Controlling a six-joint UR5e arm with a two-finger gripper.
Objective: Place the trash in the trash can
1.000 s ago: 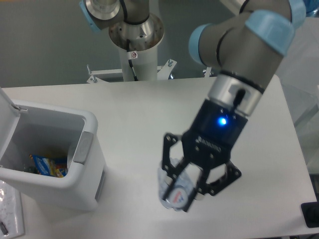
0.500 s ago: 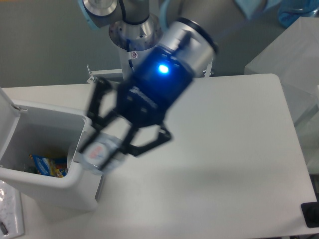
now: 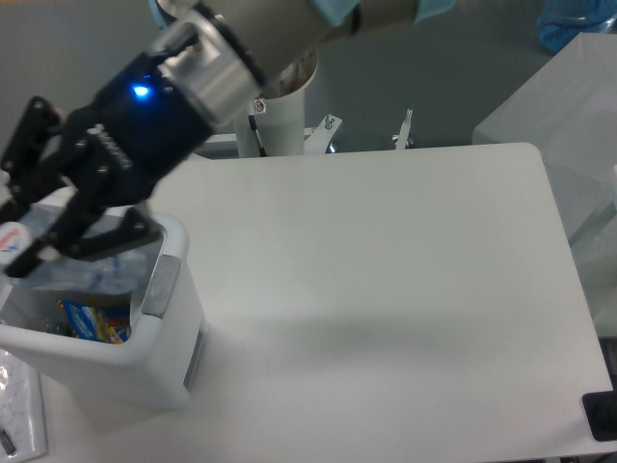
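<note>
Crushed bottle clamped in the black tool, held over the open white trash can at the near left of the white bench, colourful wrapper inside the can

The gripper has carried the bottle from the table to over the trash can

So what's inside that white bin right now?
A colourful blue and yellow packet lies at the bottom of the bin. The gripper, holding a clear bottle over the opening, covers the rest of the inside.
</note>
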